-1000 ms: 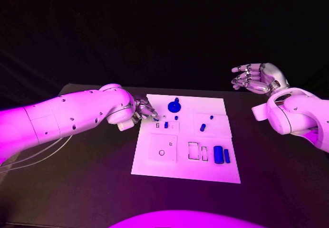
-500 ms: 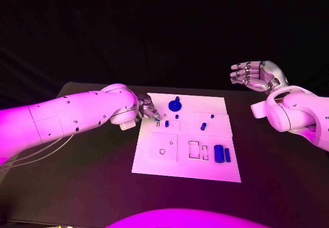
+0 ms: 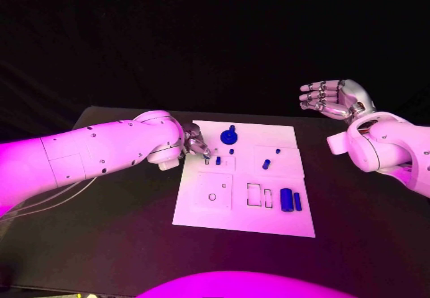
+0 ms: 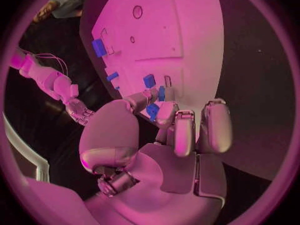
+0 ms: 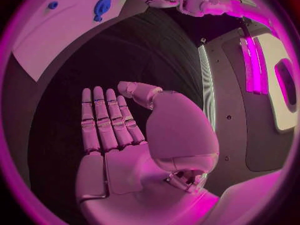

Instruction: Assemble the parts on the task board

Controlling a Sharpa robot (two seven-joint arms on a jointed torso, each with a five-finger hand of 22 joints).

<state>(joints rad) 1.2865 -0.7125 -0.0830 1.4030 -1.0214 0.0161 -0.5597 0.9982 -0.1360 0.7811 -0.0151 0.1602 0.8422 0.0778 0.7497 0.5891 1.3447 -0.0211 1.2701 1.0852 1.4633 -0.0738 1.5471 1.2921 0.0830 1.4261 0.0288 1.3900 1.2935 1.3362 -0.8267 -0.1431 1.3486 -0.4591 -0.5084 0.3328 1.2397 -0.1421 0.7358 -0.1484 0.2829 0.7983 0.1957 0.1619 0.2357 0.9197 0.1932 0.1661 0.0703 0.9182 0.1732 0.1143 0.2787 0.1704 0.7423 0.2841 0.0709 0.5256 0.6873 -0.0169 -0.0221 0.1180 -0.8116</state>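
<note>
Several glossy blue parts [image 3: 286, 201] dot my flat white board [image 3: 210, 211]; left hand [image 3: 194, 142] pinches one, right hand [image 3: 332, 99] open, holding nothing.

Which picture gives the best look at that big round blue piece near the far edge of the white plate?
The head view: the round blue part sits unobstructed on the task board. The right wrist view shows it small at the rim; in the left wrist view I cannot pick it out.

We see our left hand [image 3: 194, 144] lowered at the left, fingers curled together and pinched at the tips. Our right hand [image 3: 333, 99] is raised far right, palm up, fingers close together, empty.
</note>
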